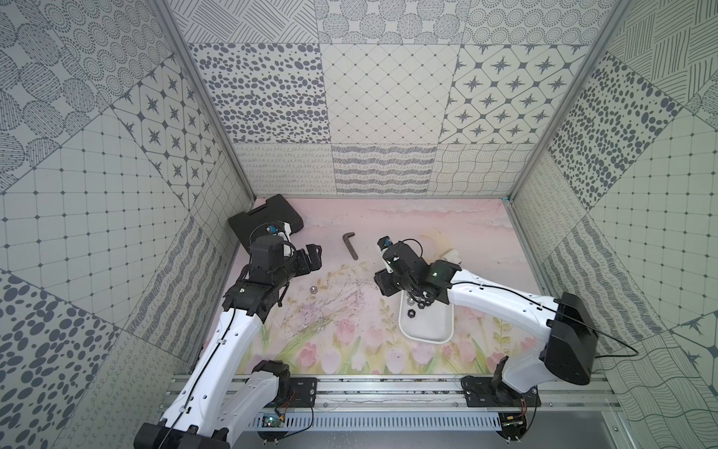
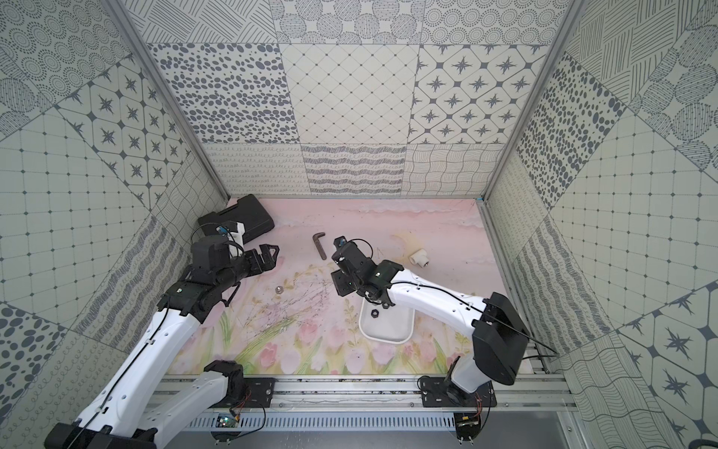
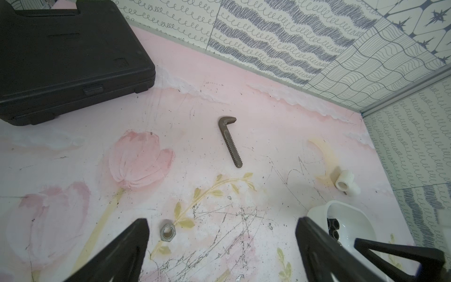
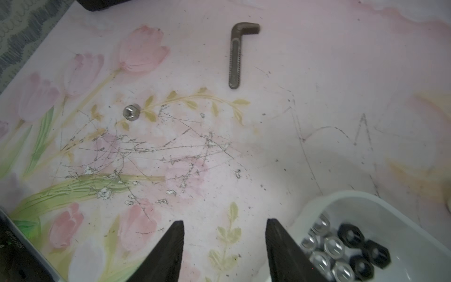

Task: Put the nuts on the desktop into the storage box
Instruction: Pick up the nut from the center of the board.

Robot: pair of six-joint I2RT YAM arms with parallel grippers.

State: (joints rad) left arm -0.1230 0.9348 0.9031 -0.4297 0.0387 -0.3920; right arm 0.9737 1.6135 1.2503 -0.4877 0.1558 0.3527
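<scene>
One silver nut [image 1: 313,289] [image 4: 131,112] lies on the scratched tulip desktop [image 1: 349,338], left of the middle. My left gripper [image 3: 220,219] [image 1: 311,258] hovers open beyond it, and the nut [image 3: 167,233] sits just inside one finger's tip. The white storage box [image 1: 427,326] [image 4: 390,210] holds several black and silver nuts [image 4: 341,249] at one end. My right gripper [image 4: 225,221] [image 1: 419,300] stands open with nothing between its fingers. It hangs over the desktop right beside the box's rim.
A black tool case [image 1: 264,221] [image 3: 61,61] lies in the far left corner. A dark L-shaped metal piece [image 1: 351,245] [image 4: 235,56] rests mid-desk, between the two arms. A white pipe elbow [image 1: 452,256] [image 3: 345,183] sits beyond the box.
</scene>
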